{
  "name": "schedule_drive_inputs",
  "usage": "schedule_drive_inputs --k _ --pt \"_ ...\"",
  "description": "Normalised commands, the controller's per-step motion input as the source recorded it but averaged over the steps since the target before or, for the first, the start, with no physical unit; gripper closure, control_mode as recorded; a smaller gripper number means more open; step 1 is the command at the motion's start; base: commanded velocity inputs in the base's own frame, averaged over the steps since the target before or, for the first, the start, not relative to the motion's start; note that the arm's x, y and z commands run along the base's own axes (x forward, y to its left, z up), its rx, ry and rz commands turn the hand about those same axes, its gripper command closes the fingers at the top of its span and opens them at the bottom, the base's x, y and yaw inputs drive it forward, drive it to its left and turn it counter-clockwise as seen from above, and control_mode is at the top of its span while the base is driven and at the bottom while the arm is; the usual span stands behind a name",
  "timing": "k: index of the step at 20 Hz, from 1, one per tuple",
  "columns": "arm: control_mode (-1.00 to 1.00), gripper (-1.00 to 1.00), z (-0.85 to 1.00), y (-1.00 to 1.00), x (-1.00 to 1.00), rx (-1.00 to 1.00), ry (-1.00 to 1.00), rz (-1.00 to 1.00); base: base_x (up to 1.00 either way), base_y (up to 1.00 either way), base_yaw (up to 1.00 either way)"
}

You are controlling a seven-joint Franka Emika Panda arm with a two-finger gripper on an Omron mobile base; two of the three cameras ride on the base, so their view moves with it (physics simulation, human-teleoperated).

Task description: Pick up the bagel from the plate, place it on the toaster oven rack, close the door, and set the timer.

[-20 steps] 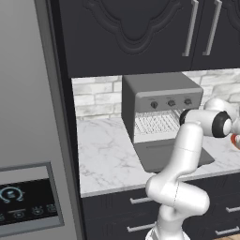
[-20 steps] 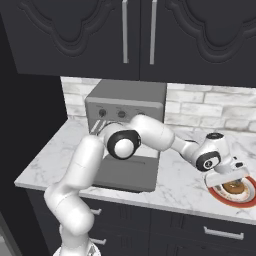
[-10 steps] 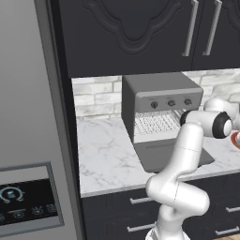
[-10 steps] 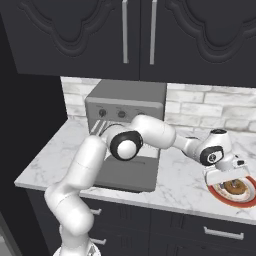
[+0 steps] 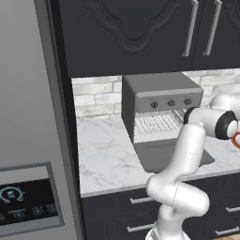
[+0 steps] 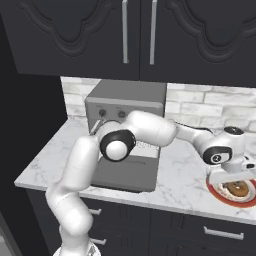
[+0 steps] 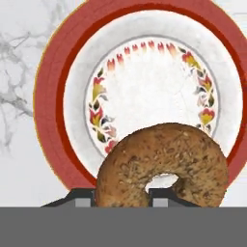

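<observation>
With the gripper point(image 7: 120, 195) clamped on the bagel point(image 7: 162, 166), which is held above the plate point(image 7: 53, 96) to the right of the oven, a straight lift should keep it level.

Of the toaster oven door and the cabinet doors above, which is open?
The toaster oven's door: it lies folded down flat, baring the rack. The cabinet doors sit shut.

Even, soft rendered light; the countertop point(image 6: 185, 185) is bright, the cabinets point(image 5: 131, 33) dark. Shadows are faint, with no glare or blur.
</observation>
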Motion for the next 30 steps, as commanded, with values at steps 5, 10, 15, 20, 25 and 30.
schedule_drive_inputs --k 5,10,15,20,25,30 --pt "-1.00 1.00 0.78 0.68 -0.68 0.00 -0.31 0.00 0.00 0.00 0.00" --pt "-1.00 1.00 0.76 0.90 -0.46 0.00 -0.28 0.00 0.00 0.00 0.00" --pt "-1.00 1.00 0.69 0.97 -0.03 0.00 -0.10 0.00 0.00 0.00 0.00" --pt "-1.00 1.00 0.61 0.86 0.00 -0.01 0.00 0.00 0.00 0.00 0.00" --pt "-1.00 1.00 0.34 0.79 0.00 -0.03 0.00 0.00 0.00 0.00 0.00" --pt "-1.00 1.00 0.23 0.78 0.00 -0.01 0.00 0.00 0.00 0.00 0.00"
